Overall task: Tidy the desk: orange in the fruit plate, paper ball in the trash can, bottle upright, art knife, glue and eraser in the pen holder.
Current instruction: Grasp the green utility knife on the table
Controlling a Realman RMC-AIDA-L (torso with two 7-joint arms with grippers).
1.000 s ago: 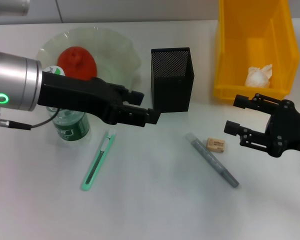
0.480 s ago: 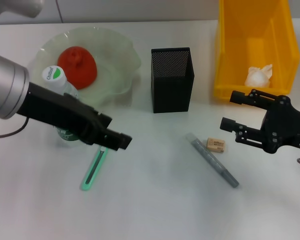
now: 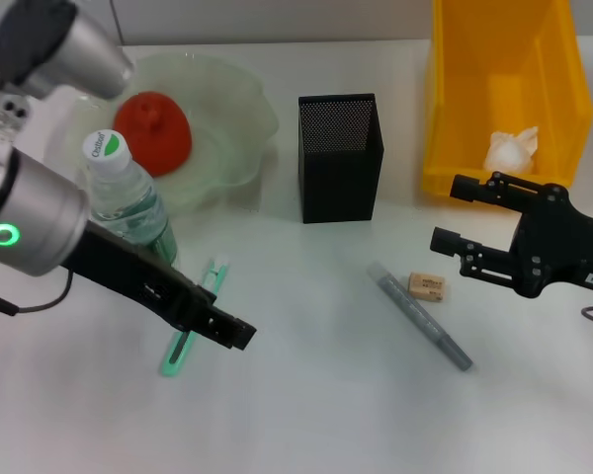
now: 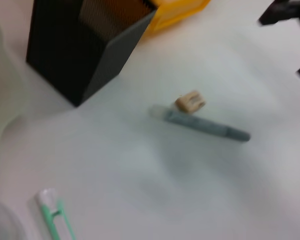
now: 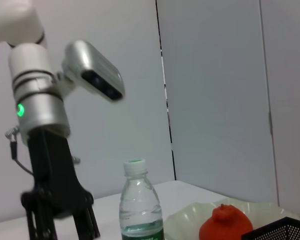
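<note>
- Knife (image 3: 192, 326): slim, pale green with a dark slot down the middle, flat on the table in front of the bottle; the left gripper's tip covers its middle.
- Left gripper (image 3: 227, 331): low over the knife; the fingers are apart.
- Bottle (image 3: 124, 202): clear plastic, upright, white cap with a green leaf mark and small unreadable writing; green label mostly hidden by the arm.
- Orange (image 3: 152, 127): red-orange, stem dimple up, sitting in the pale green wavy plate (image 3: 242, 133).
- Holder (image 3: 340, 156): black mesh, square, upright, between plate and yellow bin (image 3: 455, 118).
- Paper ball (image 3: 511, 149): white, crumpled, inside the bin.
- Glue (image 3: 419, 315): grey stick lying diagonally; tan eraser (image 3: 427, 286) just beside it, print unreadable.
- Right gripper (image 3: 453, 215): fingers spread wide, empty, above the table near the eraser.
</note>
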